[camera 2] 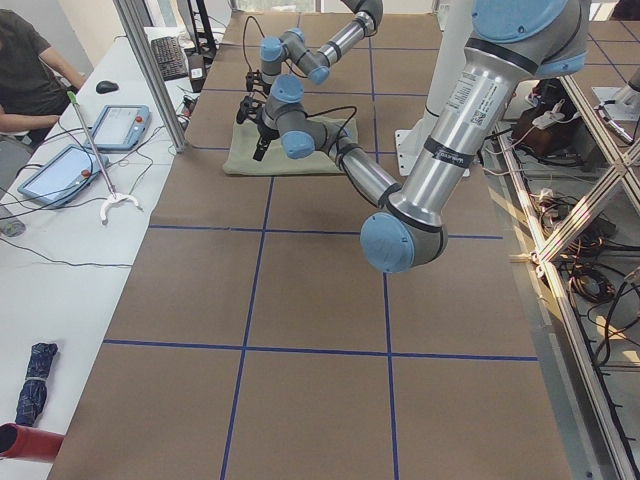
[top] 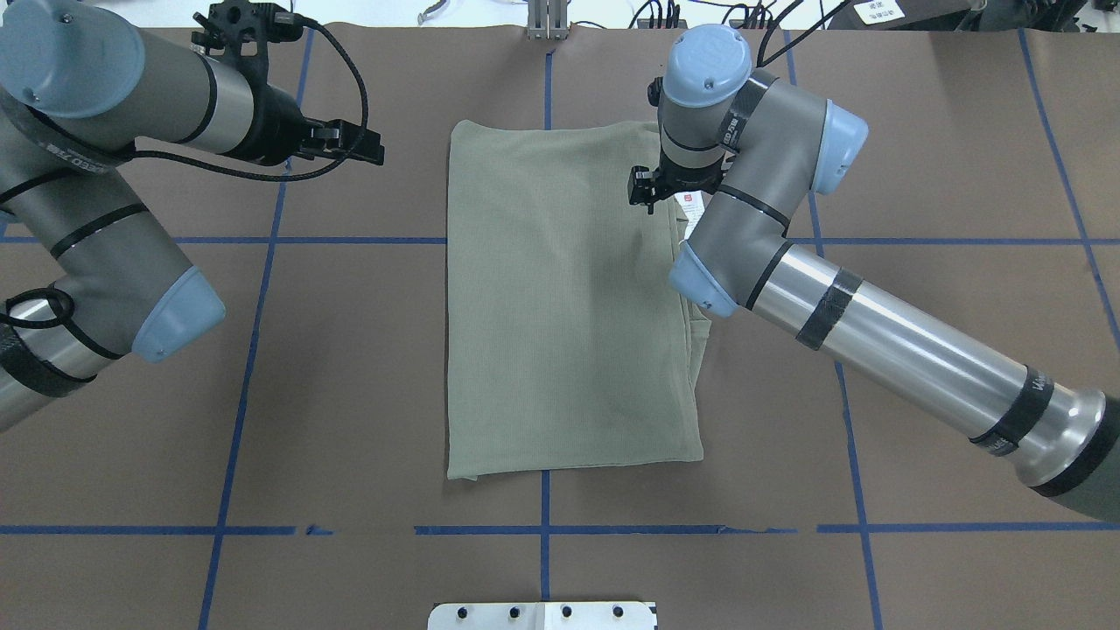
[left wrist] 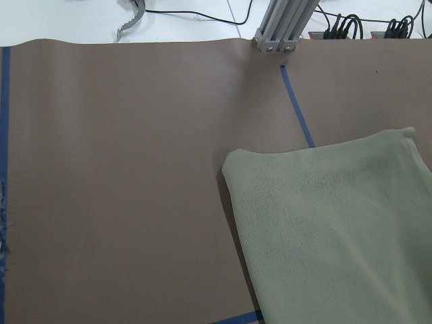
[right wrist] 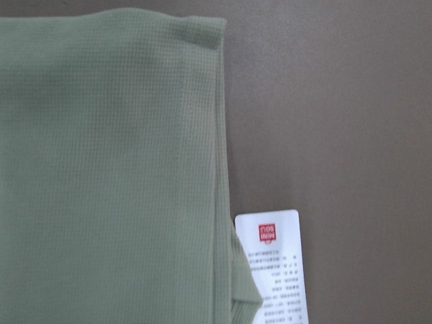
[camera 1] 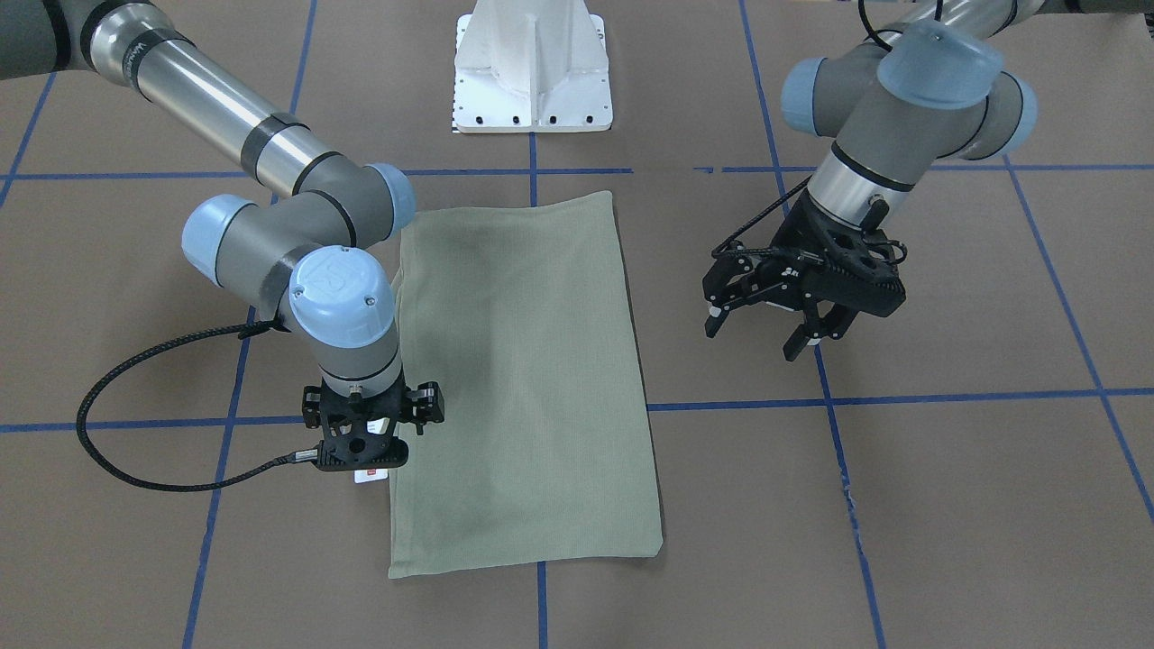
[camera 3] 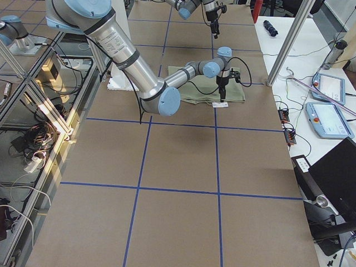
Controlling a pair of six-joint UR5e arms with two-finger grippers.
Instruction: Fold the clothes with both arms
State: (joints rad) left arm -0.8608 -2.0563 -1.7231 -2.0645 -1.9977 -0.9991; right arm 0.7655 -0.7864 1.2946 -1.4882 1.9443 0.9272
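The sage-green shirt (top: 560, 306) lies folded into a long flat rectangle mid-table, also in the front view (camera 1: 532, 379). Its white hang tag with red mark (right wrist: 273, 263) sticks out past the shirt's edge (right wrist: 108, 169) on the robot's right, far end. My right gripper (camera 1: 371, 419) points straight down over that edge beside the tag (camera 1: 370, 476). Its jaws look spread and hold nothing. My left gripper (camera 1: 775, 338) hangs open and empty above bare table, off the shirt's far left corner (left wrist: 337, 229). It also shows in the overhead view (top: 350, 144).
The white pedestal base (camera 1: 532, 72) stands at the robot's side of the table. Blue tape lines cross the brown table cover (top: 350, 394). An aluminium post (left wrist: 283, 27) stands at the far edge. Tablets (camera 2: 110, 125) lie on the operators' bench, where a person (camera 2: 25, 70) sits.
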